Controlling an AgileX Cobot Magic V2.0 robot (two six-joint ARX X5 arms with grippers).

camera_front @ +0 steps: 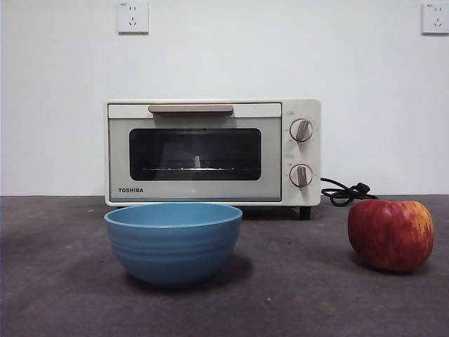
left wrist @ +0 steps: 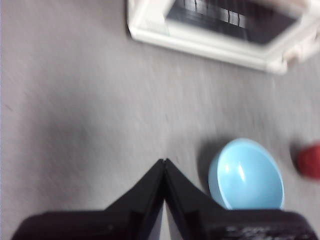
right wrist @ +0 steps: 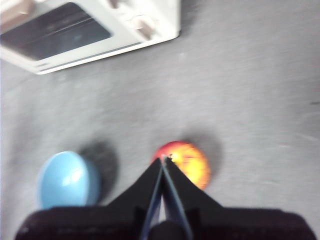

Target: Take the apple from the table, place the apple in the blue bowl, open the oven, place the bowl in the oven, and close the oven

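Front view: no arm or gripper in frame. The oven (camera_front: 212, 152) stands at the back of the table (camera_front: 56, 281), against the white wall (camera_front: 56, 84), door closed. Its beige bar handle (camera_front: 190, 109) runs along the top of the door; two knobs (camera_front: 302, 130) sit one above the other on its right panel. "TOSHIBA" is printed at the door's lower left corner; the small marks around the knobs are too fine to read. The blue bowl (camera_front: 173, 240) stands upright in front of the oven, apart from it, nothing visible above its rim. The apple (camera_front: 391, 234) rests on the table to the right of the bowl, well apart from it and forward of the oven's right end. A black cord (camera_front: 345, 192) lies coiled just right of the oven. Two wall sockets (camera_front: 132, 17) sit high above the oven.

Left wrist view (blurred): the left gripper (left wrist: 164, 161) is pressed closed, tips meeting, nothing between them. It hangs above bare table, short of the oven, with the bowl (left wrist: 246, 175) just beside it and untouched. The bowl's inside looks bare.

Right wrist view (blurred): the right gripper (right wrist: 163, 159) is likewise pinched together and grasps nothing. Its tip lines up with the near edge of the apple (right wrist: 186, 162); it hangs well above it, not touching. The bowl (right wrist: 67, 180) sits to one side of the apple, the oven (right wrist: 90, 30) beyond both.
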